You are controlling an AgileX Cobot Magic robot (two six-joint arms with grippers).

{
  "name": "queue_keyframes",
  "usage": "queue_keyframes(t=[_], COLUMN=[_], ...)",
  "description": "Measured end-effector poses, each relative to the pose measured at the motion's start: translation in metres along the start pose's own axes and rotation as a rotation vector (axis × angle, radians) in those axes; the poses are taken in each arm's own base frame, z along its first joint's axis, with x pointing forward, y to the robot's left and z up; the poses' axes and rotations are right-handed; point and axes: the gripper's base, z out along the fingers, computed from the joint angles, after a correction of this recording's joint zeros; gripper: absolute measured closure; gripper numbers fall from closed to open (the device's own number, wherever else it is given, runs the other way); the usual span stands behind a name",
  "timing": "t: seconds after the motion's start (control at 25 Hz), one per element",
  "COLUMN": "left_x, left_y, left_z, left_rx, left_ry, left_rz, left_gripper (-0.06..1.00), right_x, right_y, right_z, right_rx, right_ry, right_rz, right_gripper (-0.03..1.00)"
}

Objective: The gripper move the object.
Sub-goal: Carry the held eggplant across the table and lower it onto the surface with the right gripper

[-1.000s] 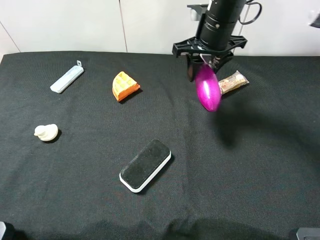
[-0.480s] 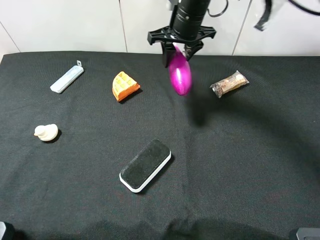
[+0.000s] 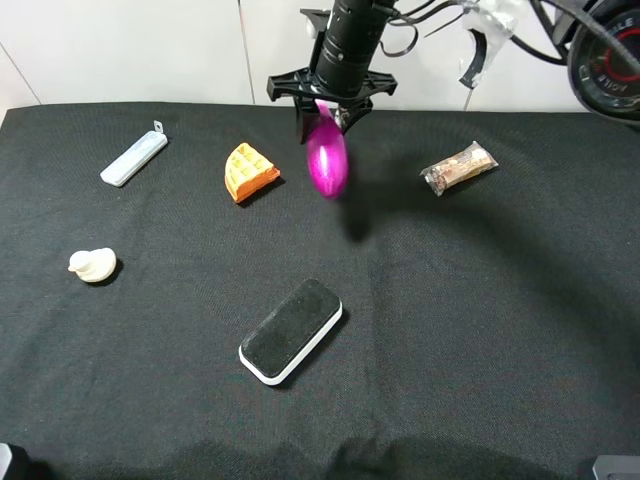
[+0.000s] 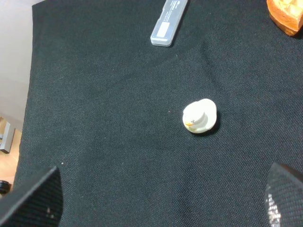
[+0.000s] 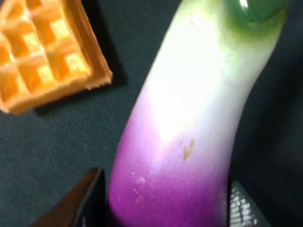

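We see our right gripper (image 3: 322, 116) closed on the one eggplant (image 3: 327, 165), which hangs above the cloth near the far edge, just beside one orange waffle wedge (image 3: 250, 171). Our left gripper (image 4: 165, 203) is spread wide, holding nothing. One pale case (image 3: 133, 158) bears a label too small to read. One duck (image 3: 92, 264), one eraser (image 3: 291, 330) and one wrapped snack (image 3: 459, 166) also lie there.

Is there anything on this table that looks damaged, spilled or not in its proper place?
Nothing looks damaged or spilled. The one unusual thing is the eggplant: it hangs above the cloth, stem up, clamped in the right gripper, near the orange waffle wedge. The eraser and duck lie apart.
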Motion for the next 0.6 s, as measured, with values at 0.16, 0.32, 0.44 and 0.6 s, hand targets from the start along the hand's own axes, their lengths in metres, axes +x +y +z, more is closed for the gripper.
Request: queue_keyframes(t=[0.16, 0.32, 0.44, 0.6], left_x=[0.000, 0.000, 0.000, 0.000], left_y=[0.000, 0.000, 0.000, 0.000], left_z=[0.000, 0.000, 0.000, 0.000], left_rx=[0.000, 0.000, 0.000, 0.000], left_ry=[0.000, 0.000, 0.000, 0.000], left_rz=[0.000, 0.000, 0.000, 0.000], left_gripper=[0.04, 0.04, 0.04, 0.04], right_x=[-0.004, -0.008, -0.010, -0.011], right_y=[0.001, -0.001, -0.002, -0.004], right_z=[0.014, 0.027, 0.034, 0.048], right_rx=[-0.028, -0.042, -0.048, -0.056], right_ry=[-0.023, -0.060, -0.082, -0.083], right_rz=[0.017, 0.031, 0.038, 0.056], right_gripper=[0.59, 0.59, 0.59, 0.59])
